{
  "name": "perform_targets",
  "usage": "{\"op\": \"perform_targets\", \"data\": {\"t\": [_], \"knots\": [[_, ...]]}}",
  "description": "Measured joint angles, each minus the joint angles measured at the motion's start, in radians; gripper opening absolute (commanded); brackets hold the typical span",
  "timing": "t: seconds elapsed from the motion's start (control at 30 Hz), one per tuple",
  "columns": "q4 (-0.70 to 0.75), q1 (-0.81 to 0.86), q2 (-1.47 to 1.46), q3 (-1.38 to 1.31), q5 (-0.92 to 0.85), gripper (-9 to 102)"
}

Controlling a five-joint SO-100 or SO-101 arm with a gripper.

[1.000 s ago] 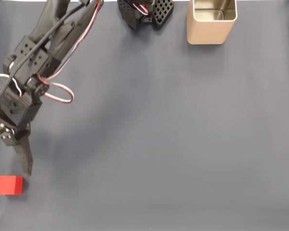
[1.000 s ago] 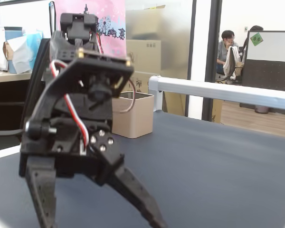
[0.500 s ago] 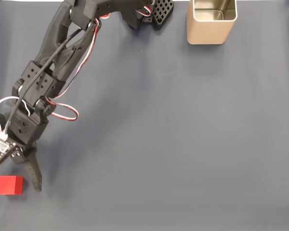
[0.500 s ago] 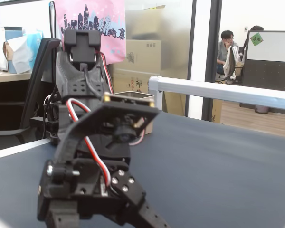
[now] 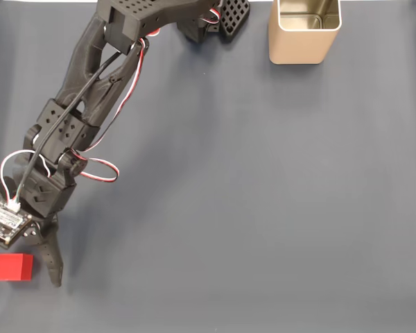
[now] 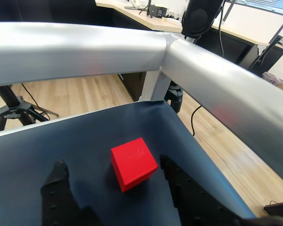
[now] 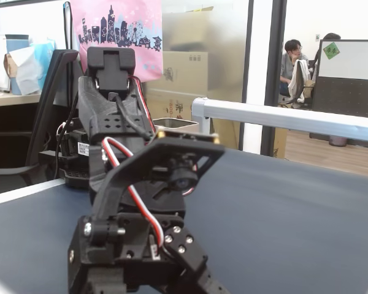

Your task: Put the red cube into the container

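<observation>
One fixed view looks straight down, another sits low facing the arm (image 7: 141, 202), the wrist view looks close past the fingers (image 6: 61, 188).
</observation>
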Motion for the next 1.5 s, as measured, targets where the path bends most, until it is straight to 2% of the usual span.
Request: {"op": "perform_targets", "data": {"t": [0.3, 1.0, 1.27, 1.5], "knots": [[-0.003, 0.002, 0.0, -0.006, 0.0, 28], [-0.1, 0.0, 0.002, 0.101, 0.04, 19], [-0.107, 0.002, 0.002, 0.101, 0.049, 1], [-0.109, 0.002, 0.003, 0.112, 0.058, 0]]}}
